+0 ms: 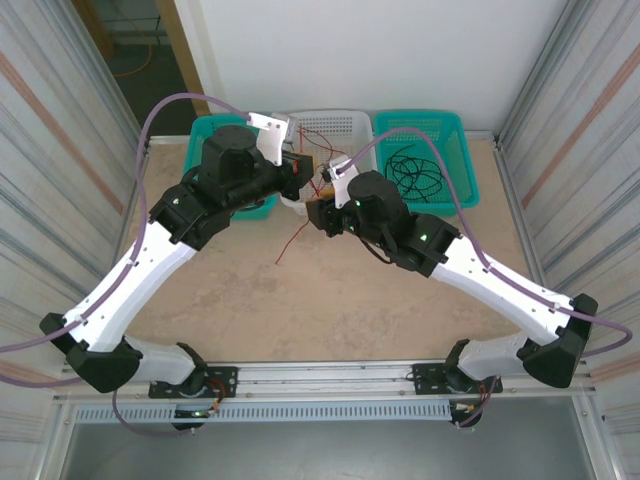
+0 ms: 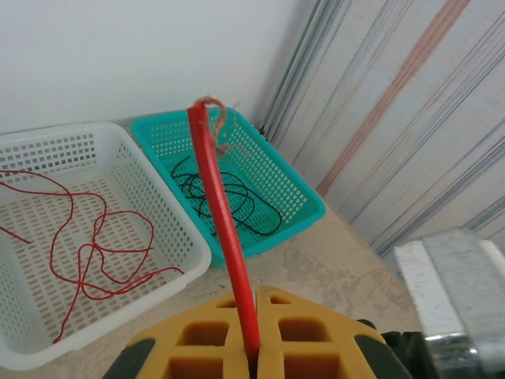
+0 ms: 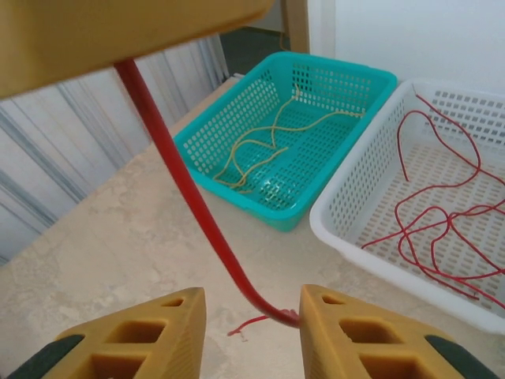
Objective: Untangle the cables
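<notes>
My left gripper [image 2: 254, 304] is shut on a red cable [image 2: 221, 205], which rises from its yellow fingers to a frayed tip. In the top view this gripper [image 1: 303, 178] hangs just in front of the white basket [image 1: 345, 125], with the right gripper [image 1: 322, 212] close beside it. In the right wrist view the red cable [image 3: 185, 185] runs down from the left gripper's finger [image 3: 118, 31] and passes between my right gripper's [image 3: 252, 306] open fingers. It touches the inner face of the right finger [image 3: 331, 332]. Its lower end [image 1: 290, 245] hangs well above the table.
The white basket [image 3: 347, 229] holds several loose red cables [image 3: 426, 229]. A teal basket [image 3: 237, 197] on the left holds pale yellow cables [image 3: 260, 150]. Another teal basket [image 2: 308, 213] on the right holds black cables [image 2: 229, 197]. Corrugated walls flank the table [image 1: 330, 310].
</notes>
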